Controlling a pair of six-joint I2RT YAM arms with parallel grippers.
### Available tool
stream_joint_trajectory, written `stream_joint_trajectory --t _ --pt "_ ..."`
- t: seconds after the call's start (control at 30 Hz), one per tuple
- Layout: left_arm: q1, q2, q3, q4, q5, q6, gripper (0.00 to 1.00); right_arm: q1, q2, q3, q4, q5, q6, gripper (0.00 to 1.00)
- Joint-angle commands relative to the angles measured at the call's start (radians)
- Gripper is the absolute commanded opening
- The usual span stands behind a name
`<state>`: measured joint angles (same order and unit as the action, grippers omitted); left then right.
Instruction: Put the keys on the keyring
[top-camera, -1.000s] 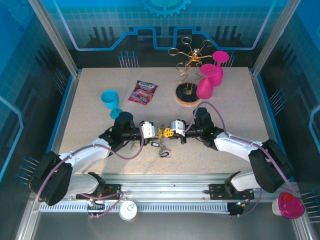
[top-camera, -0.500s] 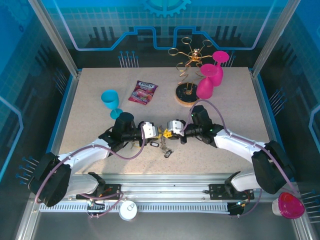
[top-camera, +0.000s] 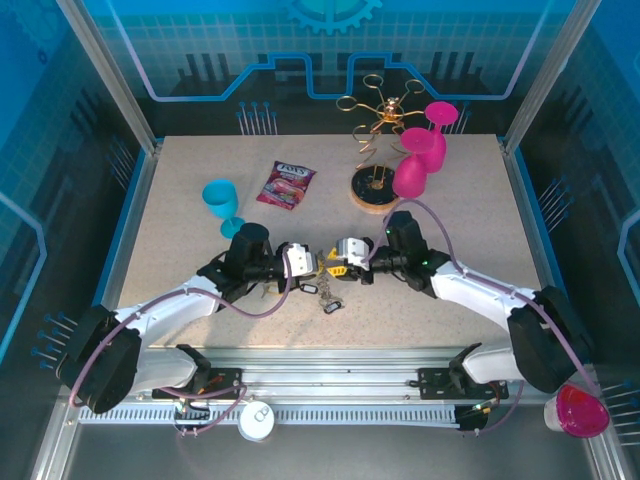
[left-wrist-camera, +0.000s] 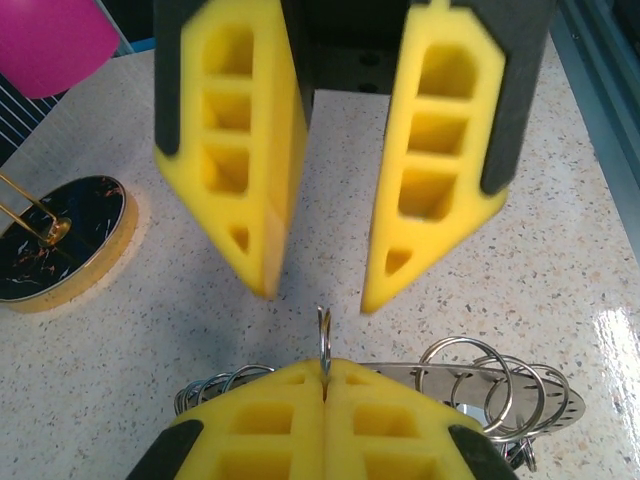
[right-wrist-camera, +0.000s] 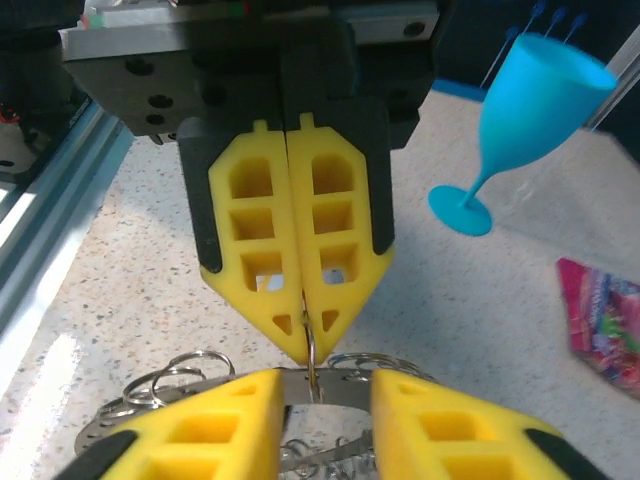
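We look down on the speckled surface (top-camera: 470, 220), with the left arm (top-camera: 180, 300) and right arm (top-camera: 470, 290) reaching in from the near corners and meeting nose to nose near its middle. At the far side stands a gold wire rack (top-camera: 375, 115) with pink glasses (top-camera: 420, 160) against it. A blue glass (top-camera: 222, 200) and a sweet packet (top-camera: 286, 184) sit to the left.

The left tool (right-wrist-camera: 302, 345) is clamped tight, pinching one thin upright loop of the keyring (left-wrist-camera: 560, 400). The keyring's flat grey plate and other loops hang in the air just under those fingers. The right tool (left-wrist-camera: 318, 295) faces it with fingers parted, gripping nothing, the loop in line with the gap. The keys (top-camera: 328, 303) hang in the air below both tools.
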<state>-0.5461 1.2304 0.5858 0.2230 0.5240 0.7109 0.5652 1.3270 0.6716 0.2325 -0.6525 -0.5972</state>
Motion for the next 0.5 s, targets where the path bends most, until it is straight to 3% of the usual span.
stream_joint_trajectory --t 0.0,0.17,0.47 --pt "-0.004 -0.017 -0.02 0.116 0.045 -0.031 0.0 -0.03 -0.033 -0.054 0.148 -0.052 0.058 0.35" --pt "-0.003 0.002 -0.063 0.259 0.08 -0.099 0.0 -0.027 -0.004 -0.066 0.168 -0.089 0.056 0.35" --pt "-0.004 0.007 -0.07 0.281 0.121 -0.112 0.0 -0.015 0.04 -0.031 0.19 -0.103 0.062 0.25"
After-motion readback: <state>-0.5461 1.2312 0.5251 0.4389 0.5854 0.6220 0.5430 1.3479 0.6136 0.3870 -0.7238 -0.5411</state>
